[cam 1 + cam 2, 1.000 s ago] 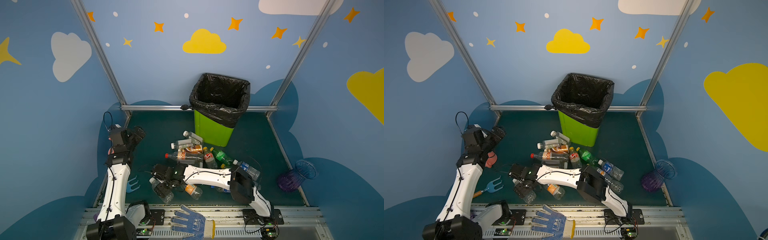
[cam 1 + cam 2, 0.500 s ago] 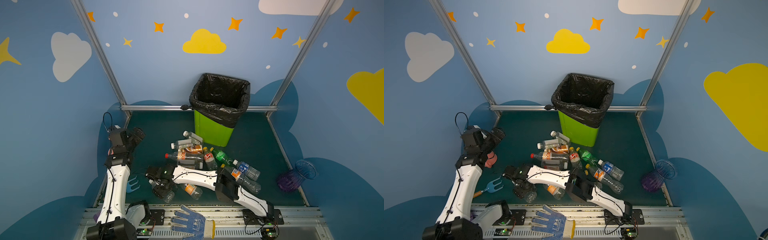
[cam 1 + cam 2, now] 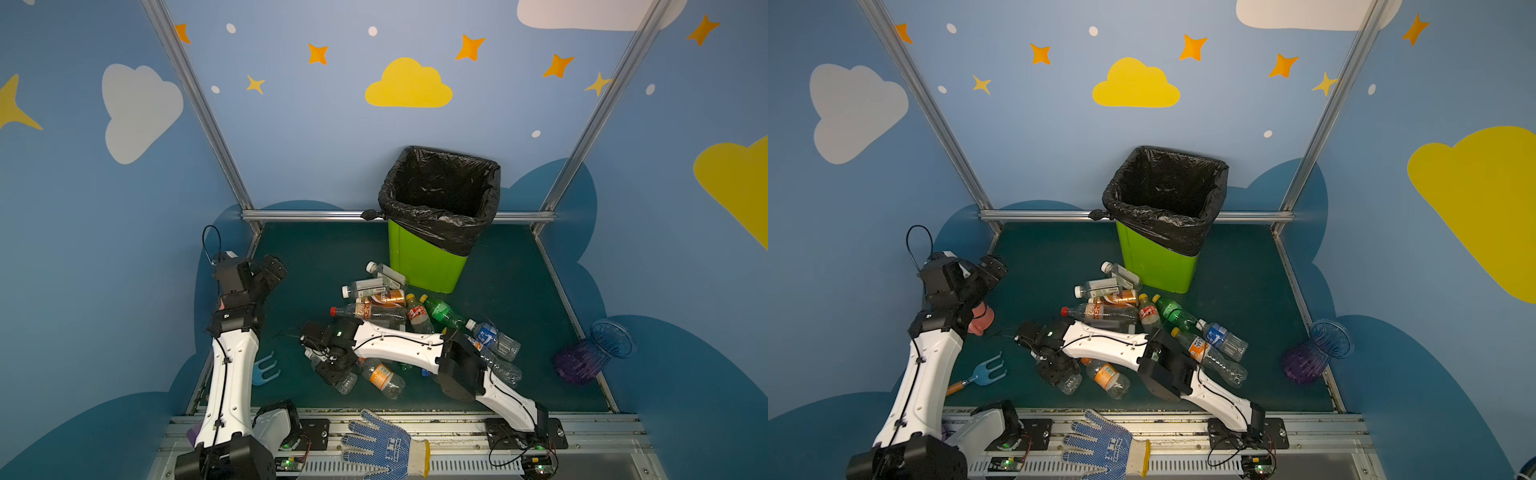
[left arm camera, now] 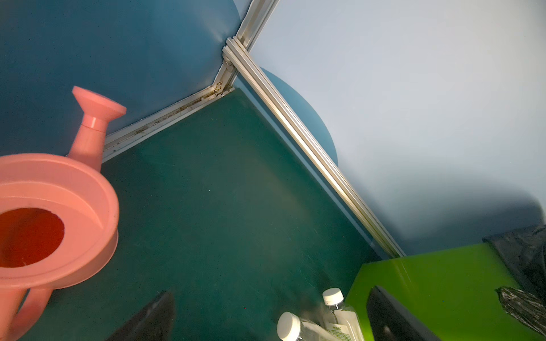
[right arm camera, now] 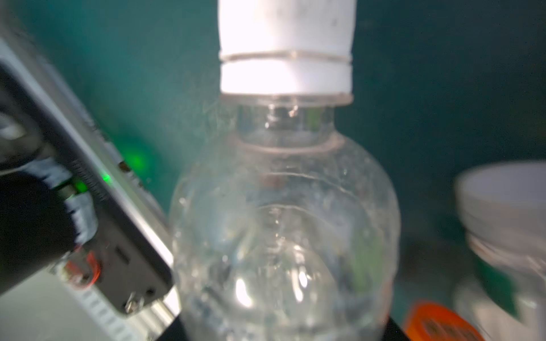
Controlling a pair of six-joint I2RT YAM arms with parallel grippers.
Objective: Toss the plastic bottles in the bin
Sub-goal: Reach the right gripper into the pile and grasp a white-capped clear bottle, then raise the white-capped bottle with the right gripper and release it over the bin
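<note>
Right wrist view: a clear bottle (image 5: 283,221) with a white cap fills the frame. Its long axis runs straight away from the camera, cap at the far end of the shot and body coming back between the two dark fingers (image 5: 172,333). Only the tips of these show, one at either flank of the bottle, touching it or just beside it. So little of them is visible, and that blurred, that I cannot tell whether they have pinched it.

In both top views the right gripper (image 3: 336,368) lies left of the middle, low over the near-left edge of the heap of plastic bottles (image 3: 386,309) on the bench (image 3: 324,253). The clear bottle's butt end pokes out on its near side. The bin (image 3: 424,266) stands at the far side of the bench, far and right of this gripper, with the heap between them.

The coming move therefore looks like a lift clear of the heap, then a carry far and rightward over the bin's bag-lined rim.

The left gripper (image 3: 270,270) hangs raised at the far left near the pink watering can (image 4: 53,218), its fingers spread wide on nothing. It is not the arm placed at the clear bottle.
</note>
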